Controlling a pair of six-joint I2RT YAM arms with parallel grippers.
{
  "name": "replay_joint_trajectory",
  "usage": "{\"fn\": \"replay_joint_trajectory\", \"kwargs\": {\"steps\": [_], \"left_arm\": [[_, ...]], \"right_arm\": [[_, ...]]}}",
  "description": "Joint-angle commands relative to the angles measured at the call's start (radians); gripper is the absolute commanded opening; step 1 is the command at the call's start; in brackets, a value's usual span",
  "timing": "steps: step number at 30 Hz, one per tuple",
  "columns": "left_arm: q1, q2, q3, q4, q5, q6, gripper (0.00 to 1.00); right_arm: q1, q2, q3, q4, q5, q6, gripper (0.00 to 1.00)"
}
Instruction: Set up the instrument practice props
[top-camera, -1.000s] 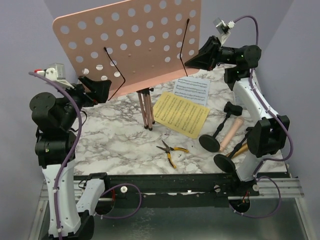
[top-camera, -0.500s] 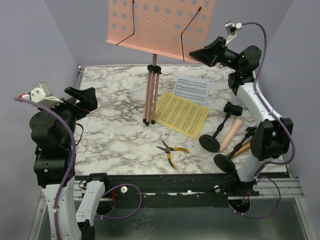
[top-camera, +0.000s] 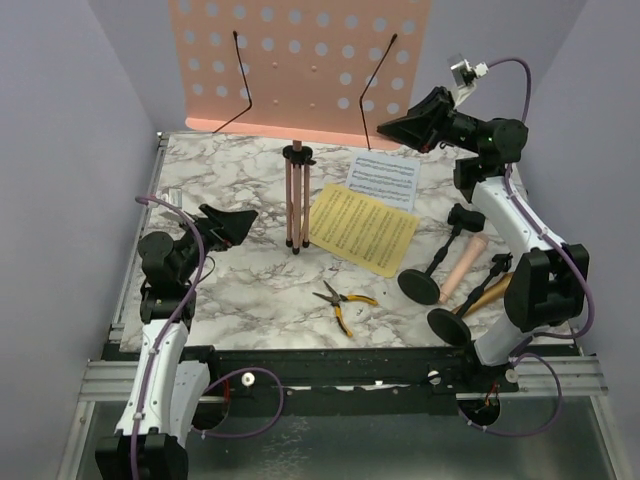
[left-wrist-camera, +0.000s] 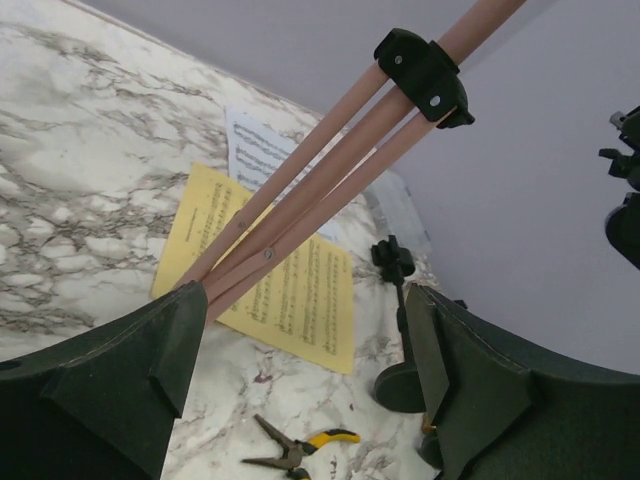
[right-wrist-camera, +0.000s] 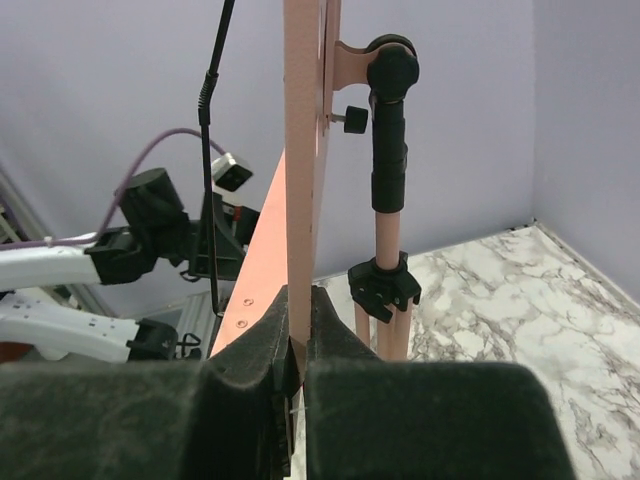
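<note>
One raised right claw (top-camera: 383, 127), pinching rack (top-camera: 290, 112) edge

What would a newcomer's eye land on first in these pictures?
The big pink perforated desk of the music rack, rising at the back of the marble table on its bunched tripod legs. The right gripper is shut on the desk's lower right edge, while the left gripper hangs open low at the left, facing the legs. Next, the yellow sheet-music page lying right of the legs.
</note>
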Motion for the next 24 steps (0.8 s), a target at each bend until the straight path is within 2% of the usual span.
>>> {"fn": "replay_joint_trajectory", "kwargs": {"steps": [1, 4, 8, 12, 16, 19, 24], "left_arm": [[-0.024, 0.060, -0.087, 0.472, 0.042, -0.098, 0.83], [-0.048, 0.144, -0.082, 0.552, 0.027, -0.064, 0.77], [-0.147, 0.226, -0.068, 0.647, -0.050, -0.026, 0.72], [-0.256, 0.303, -0.101, 0.950, -0.157, -0.023, 0.75], [-0.314, 0.425, -0.023, 1.094, -0.187, 0.009, 0.75], [-0.327, 0.535, 0.010, 1.274, -0.197, -0.007, 0.75], [-0.339, 0.688, 0.057, 1.499, -0.187, -0.065, 0.62]], "right_arm": [[0.017, -0.052, -0.008, 0.107, -0.045, 0.051, 0.00], [0.021, -0.075, -0.002, 0.088, -0.053, 0.061, 0.00], [0.028, -0.116, -0.022, 0.052, -0.025, 0.061, 0.00], [0.040, -0.151, -0.055, 0.040, 0.001, 0.058, 0.00], [0.048, -0.159, -0.069, 0.045, 0.018, 0.068, 0.00], [0.053, -0.152, -0.060, 0.056, 0.020, 0.089, 0.00], [0.062, -0.152, -0.058, 0.036, 0.021, 0.085, 0.00]]}}
